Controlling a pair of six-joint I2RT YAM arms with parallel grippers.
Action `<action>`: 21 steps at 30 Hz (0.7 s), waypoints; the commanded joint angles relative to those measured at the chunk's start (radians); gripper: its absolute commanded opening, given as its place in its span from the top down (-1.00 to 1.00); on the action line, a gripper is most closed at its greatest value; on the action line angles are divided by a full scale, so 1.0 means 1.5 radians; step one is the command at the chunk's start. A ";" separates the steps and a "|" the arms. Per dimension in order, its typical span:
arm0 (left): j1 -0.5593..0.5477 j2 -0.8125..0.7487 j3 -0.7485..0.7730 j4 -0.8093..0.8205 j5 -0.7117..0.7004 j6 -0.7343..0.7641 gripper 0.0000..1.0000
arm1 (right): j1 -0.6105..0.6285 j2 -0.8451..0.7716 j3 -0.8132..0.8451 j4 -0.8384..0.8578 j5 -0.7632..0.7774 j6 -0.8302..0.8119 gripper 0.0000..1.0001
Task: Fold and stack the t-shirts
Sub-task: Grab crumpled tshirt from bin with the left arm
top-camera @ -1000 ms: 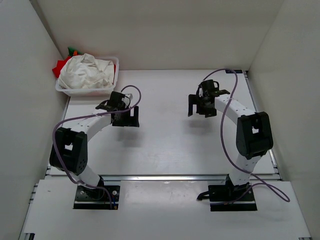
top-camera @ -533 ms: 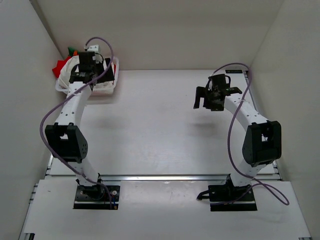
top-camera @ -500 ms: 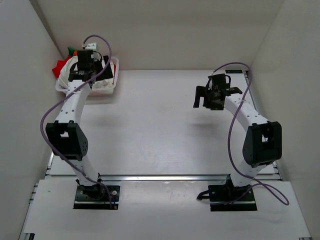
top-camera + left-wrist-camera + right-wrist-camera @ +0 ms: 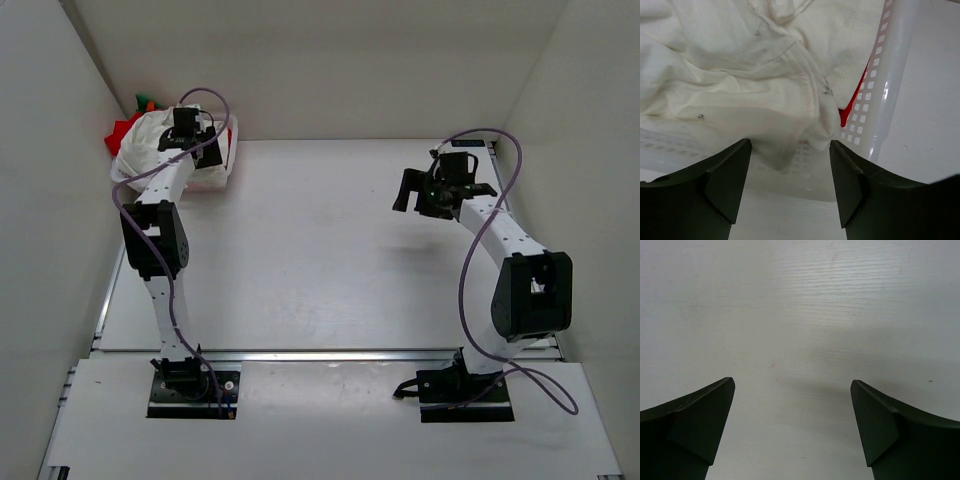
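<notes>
A large crumpled white t-shirt fills the white lattice basket at the table's far left corner. A red shirt and a bit of green cloth show behind it. My left gripper is open over the basket's near side. In the left wrist view the left gripper is open and empty, and a fold of the white t-shirt hangs at the basket wall, with red cloth beneath. My right gripper hangs open and empty above bare table, as the right wrist view also shows.
White walls close in the table on the left, back and right. The basket sits tight against the left wall. A metal rail runs along the near edge in front of both arm bases.
My left arm has swung from the middle of the table out to the basket and now reaches over it. My right gripper has drifted right and a little farther back.
</notes>
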 commanded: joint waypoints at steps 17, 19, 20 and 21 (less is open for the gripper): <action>-0.054 -0.064 0.186 -0.047 -0.030 -0.024 1.00 | 0.009 0.005 -0.013 0.007 0.001 0.005 -0.98; -0.094 -0.111 0.254 -0.054 -0.017 -0.028 1.00 | 0.004 -0.007 -0.034 0.012 0.003 0.010 -0.99; -0.108 -0.126 0.280 -0.058 0.010 -0.029 1.00 | 0.003 -0.015 -0.036 0.005 0.002 0.009 -0.98; -0.134 -0.160 0.280 -0.044 0.045 -0.024 1.00 | 0.004 -0.020 -0.046 -0.006 0.004 0.005 -0.98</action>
